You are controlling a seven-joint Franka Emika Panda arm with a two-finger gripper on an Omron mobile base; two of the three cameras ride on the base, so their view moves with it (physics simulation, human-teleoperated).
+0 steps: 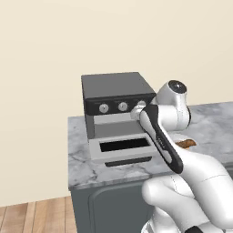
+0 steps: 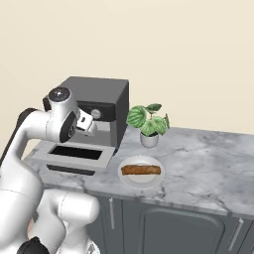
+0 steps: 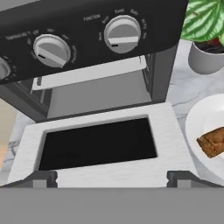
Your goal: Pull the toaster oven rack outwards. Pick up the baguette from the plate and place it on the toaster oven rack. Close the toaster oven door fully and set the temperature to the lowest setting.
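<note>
One dark grey boxy toaster oven sits on the grey marble counter, its light-grey windowed toaster oven door folded down flat in front. Inside, the flat light-grey toaster oven rack sits pale in the cavity, just under the black control strip with round silver knobs. At about 4 o'clock from the oven, the small orange-brown baguette lies on the round white plate. A leafy potted plant stands at 12 o'clock from the plate. The two-finger gripper hangs over the door's front edge, fingers spread wide, holding nothing.
</note>
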